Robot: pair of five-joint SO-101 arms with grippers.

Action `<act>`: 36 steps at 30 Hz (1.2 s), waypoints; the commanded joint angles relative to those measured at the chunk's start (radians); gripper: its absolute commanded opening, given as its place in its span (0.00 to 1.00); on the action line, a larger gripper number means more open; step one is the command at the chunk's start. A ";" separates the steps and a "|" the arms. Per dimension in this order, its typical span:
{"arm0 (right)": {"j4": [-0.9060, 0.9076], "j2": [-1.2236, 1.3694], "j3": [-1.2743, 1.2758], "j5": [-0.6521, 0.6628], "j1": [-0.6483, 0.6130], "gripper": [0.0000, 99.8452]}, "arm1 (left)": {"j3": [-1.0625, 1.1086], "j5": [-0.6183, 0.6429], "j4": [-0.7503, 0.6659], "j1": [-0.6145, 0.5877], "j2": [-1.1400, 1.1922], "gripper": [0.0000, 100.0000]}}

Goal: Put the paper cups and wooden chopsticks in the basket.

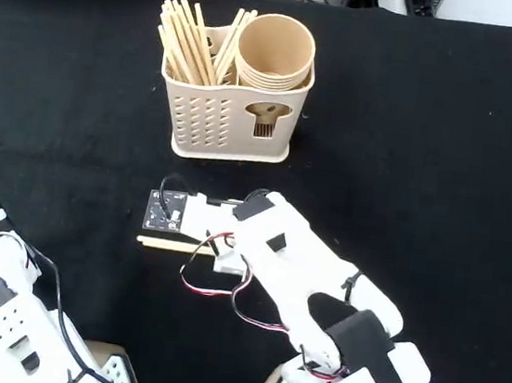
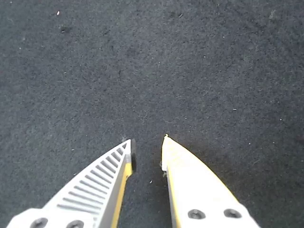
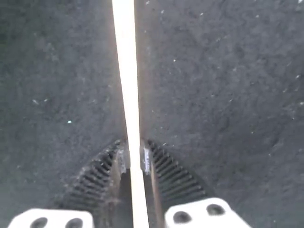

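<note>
Overhead view of a black tabletop (image 1: 445,177) with 2 white robot arms entering from the bottom edge. At upper centre stands a cream slotted basket (image 1: 231,128). It already holds a nested stack of paper cups (image 1: 275,52) on its right side and a bundle of wooden chopsticks (image 1: 195,42) standing upright on its left. Below the basket, at centre left of the frame, 1 loose chopstick (image 1: 167,244) lies horizontally, well apart from the basket. The right arm stretches from the lower right to this stick. In its wrist view the right hand (image 3: 134,159) is closed on the loose chopstick, gripping it between both ridged jaws, the stick running straight out ahead over the cloth. Whether the stick has left the tabletop cannot be told. The left arm sits at the lower left, and its left hand (image 2: 147,148) is open, jaws apart over bare cloth, holding nothing. The step in hand appears to be picking up the last chopstick. The next move likely calls for lifting it, tilting it upright and lowering it into the basket's left side beside the bundle.
</note>
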 commanded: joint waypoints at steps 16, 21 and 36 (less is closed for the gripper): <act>0.175 -0.716 -0.008 -0.221 0.023 0.01 | -0.027 0.002 -0.017 0.012 -0.012 0.12; 0.107 -0.854 -0.067 -0.405 -0.008 0.01 | -0.027 0.002 -0.018 0.012 -0.012 0.12; -0.416 -0.565 -0.447 -0.669 -0.009 0.01 | -0.027 0.002 -0.015 0.012 -0.012 0.12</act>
